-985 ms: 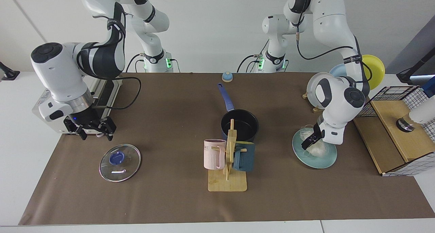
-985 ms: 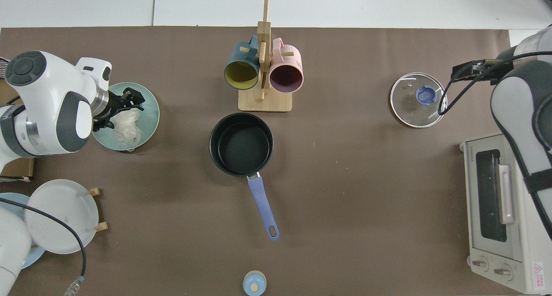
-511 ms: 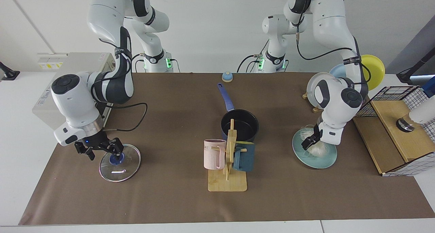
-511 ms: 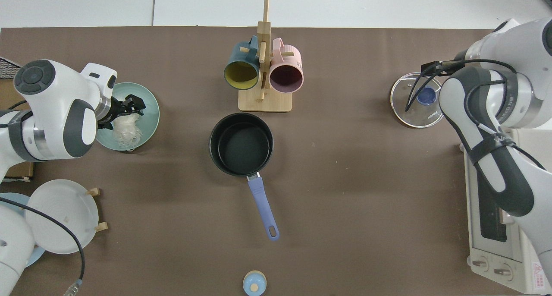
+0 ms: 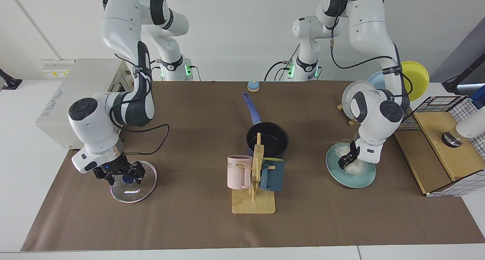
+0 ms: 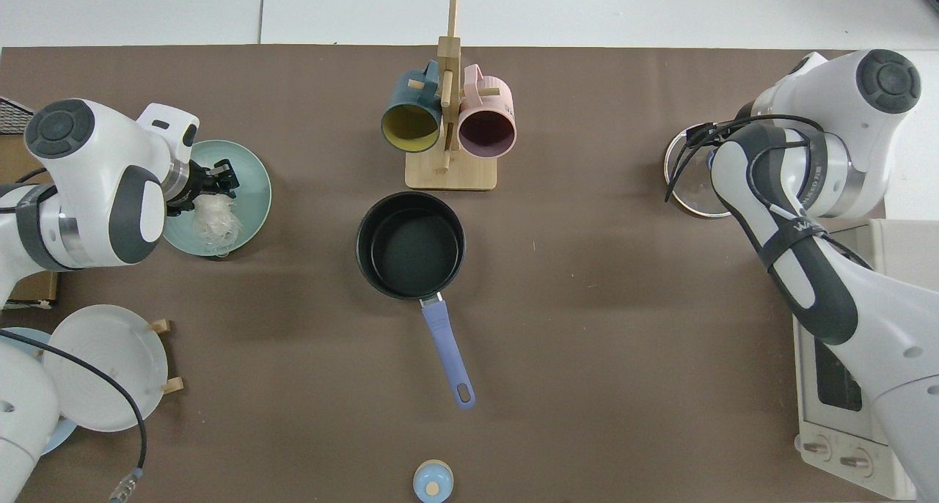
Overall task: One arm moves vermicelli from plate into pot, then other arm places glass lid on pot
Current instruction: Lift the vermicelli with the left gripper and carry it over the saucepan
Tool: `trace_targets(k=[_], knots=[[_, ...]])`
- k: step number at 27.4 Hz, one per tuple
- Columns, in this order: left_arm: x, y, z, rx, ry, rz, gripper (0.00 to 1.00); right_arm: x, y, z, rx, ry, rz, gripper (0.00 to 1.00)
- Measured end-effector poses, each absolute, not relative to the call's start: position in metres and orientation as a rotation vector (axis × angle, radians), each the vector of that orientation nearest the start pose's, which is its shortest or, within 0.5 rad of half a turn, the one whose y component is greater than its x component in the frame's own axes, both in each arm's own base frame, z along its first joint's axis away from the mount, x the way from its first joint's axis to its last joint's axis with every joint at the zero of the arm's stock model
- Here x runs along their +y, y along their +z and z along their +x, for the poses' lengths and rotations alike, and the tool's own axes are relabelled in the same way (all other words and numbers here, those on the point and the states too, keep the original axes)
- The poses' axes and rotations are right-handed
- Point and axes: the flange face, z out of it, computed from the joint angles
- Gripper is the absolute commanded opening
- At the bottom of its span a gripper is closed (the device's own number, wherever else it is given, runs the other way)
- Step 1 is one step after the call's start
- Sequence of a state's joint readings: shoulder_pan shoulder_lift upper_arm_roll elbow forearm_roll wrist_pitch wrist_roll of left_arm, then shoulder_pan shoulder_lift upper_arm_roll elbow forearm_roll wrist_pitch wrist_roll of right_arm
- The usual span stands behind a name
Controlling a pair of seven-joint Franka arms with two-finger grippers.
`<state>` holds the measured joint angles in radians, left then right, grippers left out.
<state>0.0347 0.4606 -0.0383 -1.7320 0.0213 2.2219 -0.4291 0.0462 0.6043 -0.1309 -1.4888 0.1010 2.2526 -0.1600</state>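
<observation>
Straddling the glass lid (image 5: 133, 181) knob, right end effector (image 5: 122, 175) open — left end effector (image 5: 346, 162) on vermicelli (image 5: 355, 167), grip indiscernible

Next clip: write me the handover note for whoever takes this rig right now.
Left gripper: down on the vermicelli on the teal plate, fingers open either side of the clump, nothing lifted.
Right gripper: low over the glass lid, open fingers straddling its blue knob; lid flat on the table.
Pot: mid-table, empty.
Done: nothing moved.
Left: grasp vermicelli, drop it in the pot, then lid on.
</observation>
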Motion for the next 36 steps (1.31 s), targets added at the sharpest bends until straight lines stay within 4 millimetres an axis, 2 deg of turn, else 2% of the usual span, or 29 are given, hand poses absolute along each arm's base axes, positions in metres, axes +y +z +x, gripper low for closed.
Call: trace_targets(k=[2, 5, 10, 15, 19, 24, 26, 29, 32, 36], knots=[[0.001, 0.330, 0.669, -0.651, -0.018, -3.075, 0.00, -0.041, 0.332, 0.723, -0.080, -0.245, -3.139, 1.00], [-0.003, 0.358, 0.673, -0.663, 0.008, -3.071, 0.00, -0.041, 0.324, 0.721, -0.084, -0.224, -3.140, 1.00], [-0.031, 0.418, 0.665, -0.720, 0.006, -3.085, 0.00, -0.042, 0.317, 0.718, -0.177, -0.200, -3.141, 1.00], [-0.085, 0.470, 0.639, -0.760, 0.031, -3.115, 0.00, -0.043, 0.310, 0.714, -0.266, -0.167, -3.137, 1.00], [-0.138, 0.492, 0.620, -0.750, 0.024, -3.150, 0.00, -0.046, 0.308, 0.712, -0.274, -0.145, -3.138, 1.00], [-0.205, 0.491, 0.595, -0.692, 0.023, -3.192, 0.00, -0.048, 0.307, 0.710, -0.275, -0.112, -3.137, 1.00], [-0.227, 0.483, 0.585, -0.672, 0.008, -3.222, 0.00, -0.050, 0.306, 0.708, -0.270, -0.094, -3.137, 1.00], [-0.249, 0.466, 0.572, -0.637, 0.000, -3.260, 0.00, -0.053, 0.305, 0.707, -0.263, -0.083, -3.136, 0.99], [-0.264, 0.447, 0.561, -0.598, -0.001, -3.278, 0.00, -0.056, 0.305, 0.707, -0.258, -0.079, -3.137, 0.87], [-0.278, 0.431, 0.549, -0.555, 0.018, -3.286, 0.00, -0.057, 0.305, 0.707, -0.255, -0.078, -3.137, 0.48]])
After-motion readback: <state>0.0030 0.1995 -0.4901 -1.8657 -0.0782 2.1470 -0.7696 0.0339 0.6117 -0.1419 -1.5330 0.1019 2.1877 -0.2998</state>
